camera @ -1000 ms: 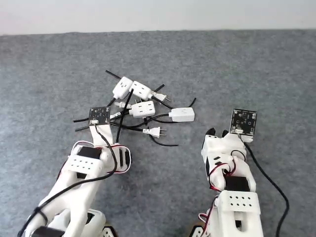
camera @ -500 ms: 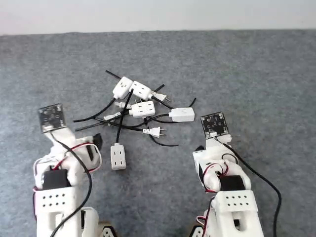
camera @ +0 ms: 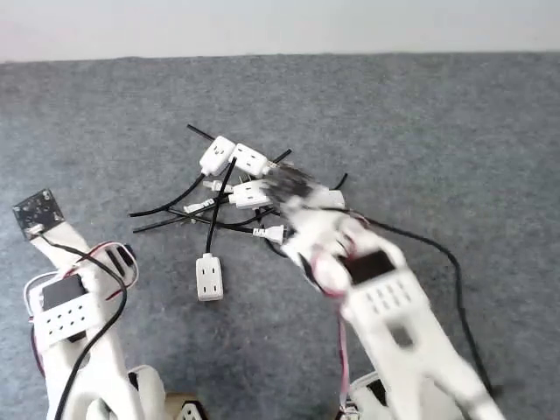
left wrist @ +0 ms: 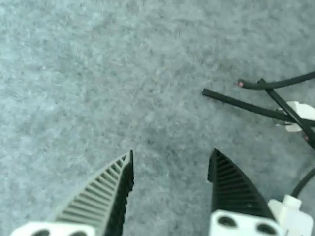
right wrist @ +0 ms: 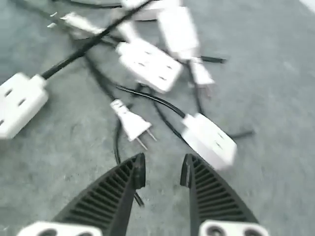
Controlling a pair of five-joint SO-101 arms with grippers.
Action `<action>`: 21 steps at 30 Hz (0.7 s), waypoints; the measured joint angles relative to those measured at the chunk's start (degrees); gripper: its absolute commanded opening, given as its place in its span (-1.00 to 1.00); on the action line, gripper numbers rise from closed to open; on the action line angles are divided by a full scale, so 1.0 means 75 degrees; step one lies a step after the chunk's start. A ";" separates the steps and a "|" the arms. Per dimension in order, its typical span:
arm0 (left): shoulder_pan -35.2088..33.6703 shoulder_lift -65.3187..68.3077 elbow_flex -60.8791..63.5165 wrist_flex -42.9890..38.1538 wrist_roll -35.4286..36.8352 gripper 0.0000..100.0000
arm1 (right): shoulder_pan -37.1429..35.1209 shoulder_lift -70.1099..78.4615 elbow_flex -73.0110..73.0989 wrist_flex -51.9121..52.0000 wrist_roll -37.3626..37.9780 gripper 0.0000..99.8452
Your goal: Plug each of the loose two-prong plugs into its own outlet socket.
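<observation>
Grippers: right gripper (right wrist: 161, 171) narrowly parted near white two-prong plug (right wrist: 129, 122), 2 o'clock of lone white rectangular socket block (camera: 208, 277); left gripper (left wrist: 170, 169) spread wide.

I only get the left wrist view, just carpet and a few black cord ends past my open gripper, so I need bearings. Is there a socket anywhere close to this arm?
Observer: Yes. In the high view a white socket block lies by itself on the carpet, between the two arms and nearer to them than the pile of cords.
Operator: Where is the right arm?
Observer: The right arm is stretched out over the right side of that pile.
Operator: Anything for it to pick up there?
Observer: Its wrist view shows the right gripper open, with a loose two-prong plug on the carpet just beyond its fingertips, prongs toward the gripper.
</observation>
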 measured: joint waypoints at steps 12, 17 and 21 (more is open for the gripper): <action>-0.0070 0.0035 0.0176 -0.0785 0.0000 -0.54 | -0.0223 0.4747 -0.3130 0.0610 0.3118 -0.71; -0.0070 0.0047 0.0199 -0.0926 0.0000 -0.54 | -0.0340 0.5568 -0.3856 0.0610 0.3188 -0.71; -0.0070 0.0047 0.0199 -0.0926 0.0000 -0.54 | -0.0363 0.5919 -0.4091 0.0715 0.3188 -0.71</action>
